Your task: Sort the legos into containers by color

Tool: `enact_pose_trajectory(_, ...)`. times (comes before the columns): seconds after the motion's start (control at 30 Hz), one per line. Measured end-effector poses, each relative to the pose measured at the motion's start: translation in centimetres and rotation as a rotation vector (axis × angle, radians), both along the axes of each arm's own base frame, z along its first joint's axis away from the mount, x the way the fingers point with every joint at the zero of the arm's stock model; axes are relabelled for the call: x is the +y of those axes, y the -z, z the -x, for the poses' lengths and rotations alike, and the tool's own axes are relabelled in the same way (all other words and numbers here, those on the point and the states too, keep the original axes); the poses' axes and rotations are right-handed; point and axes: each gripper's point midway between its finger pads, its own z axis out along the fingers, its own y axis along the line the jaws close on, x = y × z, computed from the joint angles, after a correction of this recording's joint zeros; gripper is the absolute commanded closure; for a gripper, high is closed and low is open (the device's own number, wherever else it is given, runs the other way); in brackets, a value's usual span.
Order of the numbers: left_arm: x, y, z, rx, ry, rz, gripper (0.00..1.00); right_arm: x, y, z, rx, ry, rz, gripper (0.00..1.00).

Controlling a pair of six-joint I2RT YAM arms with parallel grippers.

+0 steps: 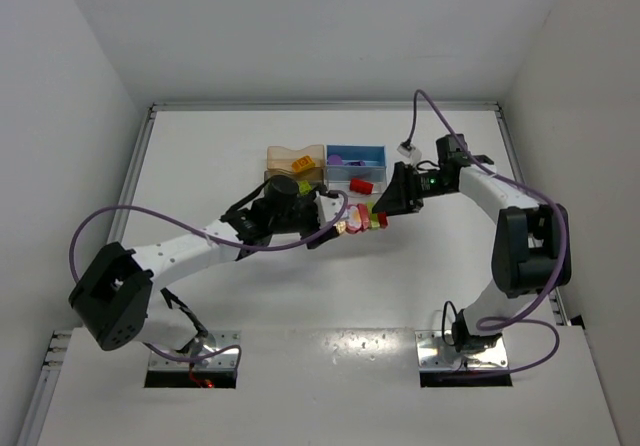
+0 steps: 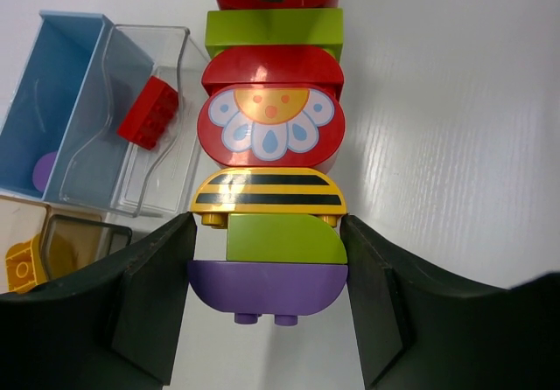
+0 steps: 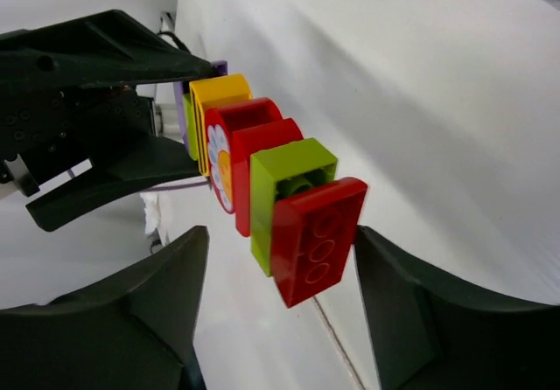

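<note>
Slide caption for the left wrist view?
Left gripper clamps the purple end of a lego stack, beside a clear bin holding a red brick.

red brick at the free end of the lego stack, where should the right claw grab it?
Pinch the red brick across its narrow width, on the two long flat sides, coming straight in from the end along the axis of the stack. Its hollow underside faces the right claw; the left claw clamps the purple brick at the far end, likely bracing the pull.

Legos (image 2: 271, 145) stick together in one row: purple, green, striped yellow, flowered red, red, green, red. Another red lego (image 2: 149, 112) lies tilted in the clear bin (image 2: 166, 189), beside the blue bin (image 2: 48, 93).
</note>
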Motion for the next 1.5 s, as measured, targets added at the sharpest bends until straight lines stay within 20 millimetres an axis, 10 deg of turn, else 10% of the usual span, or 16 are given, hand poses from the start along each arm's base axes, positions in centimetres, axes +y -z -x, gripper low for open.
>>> enact_pose_trajectory(0.37, 0.2, -1.0, -0.3, 0.0, -0.034, 0.031, 0.86, 1.2, -1.4, 0.8, 0.087, -0.006, -0.208, 0.99)
enact_pose_trajectory(0.77, 1.3, 0.0, 1.1, -0.01, -0.035, 0.068, 0.87, 0.9, -2.7, 2.7, 0.124, -0.016, -0.301, 1.0)
enact_pose_trajectory(1.17, 4.8, 6.0, 4.0, 0.084, -0.073, -0.045, 0.88, -1.0, -3.1, 2.4, 0.106, 0.058, -0.295, 1.0)
enact_pose_trajectory(1.5, 5.6, 5.4, 4.0, 0.079, -0.123, -0.023, 0.88, -2.4, -5.9, -10.0, -0.366, 0.159, 0.157, 1.0)
